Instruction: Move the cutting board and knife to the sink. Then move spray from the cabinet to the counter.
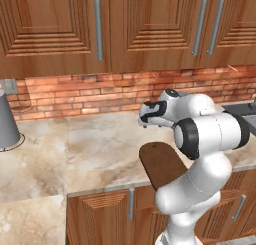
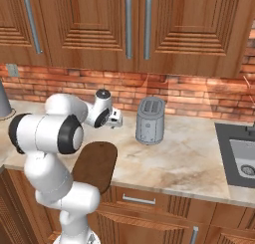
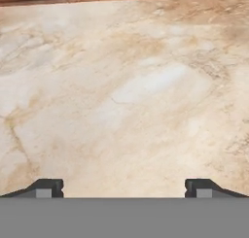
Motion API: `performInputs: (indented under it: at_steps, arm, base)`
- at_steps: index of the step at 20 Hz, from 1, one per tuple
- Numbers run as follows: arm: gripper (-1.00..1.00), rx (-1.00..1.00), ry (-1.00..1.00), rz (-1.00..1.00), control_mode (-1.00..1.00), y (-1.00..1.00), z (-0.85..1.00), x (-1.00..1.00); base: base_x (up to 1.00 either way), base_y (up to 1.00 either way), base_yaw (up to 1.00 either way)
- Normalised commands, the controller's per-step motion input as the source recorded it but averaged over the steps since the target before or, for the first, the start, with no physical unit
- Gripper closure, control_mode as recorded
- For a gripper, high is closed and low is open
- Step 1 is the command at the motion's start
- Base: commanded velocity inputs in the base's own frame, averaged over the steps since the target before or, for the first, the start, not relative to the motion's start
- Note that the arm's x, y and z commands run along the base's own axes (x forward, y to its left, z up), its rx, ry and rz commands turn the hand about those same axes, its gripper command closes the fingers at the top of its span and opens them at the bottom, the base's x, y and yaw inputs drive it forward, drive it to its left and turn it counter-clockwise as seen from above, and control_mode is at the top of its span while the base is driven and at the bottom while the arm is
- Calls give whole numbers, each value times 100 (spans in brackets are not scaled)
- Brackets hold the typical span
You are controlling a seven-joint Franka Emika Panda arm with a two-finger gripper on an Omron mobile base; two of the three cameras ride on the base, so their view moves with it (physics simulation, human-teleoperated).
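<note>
- Claw [image 3: 124,187] spread wide, empty, over bare counter [image 3: 126,96].
- One cutting board [image 2: 95,164], at counter's front edge, left of toaster [image 2: 150,120].
- One sink [image 2: 241,156], right of toaster.

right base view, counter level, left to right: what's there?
grey cone-shaped container at the left edge → cutting board at the counter's front edge → toaster → sink at the right edge.
</note>
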Motion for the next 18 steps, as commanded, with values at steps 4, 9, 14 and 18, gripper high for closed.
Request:
performInputs:
  at_steps: [4,9,14,18]
  arm:
    - [-100,0,0,0,-100,-10,10,-42]
    - [-100,1,0,0,-100,-27,1,-95]
    - [-100,7,0,0,-100,-42,17,-100]
    - [-100,7,0,0,-100,-44,21,-100]
  base:
    - [0,0,0]
    - [0,0,0]
    - [0,0,0]
    - [0,0,0]
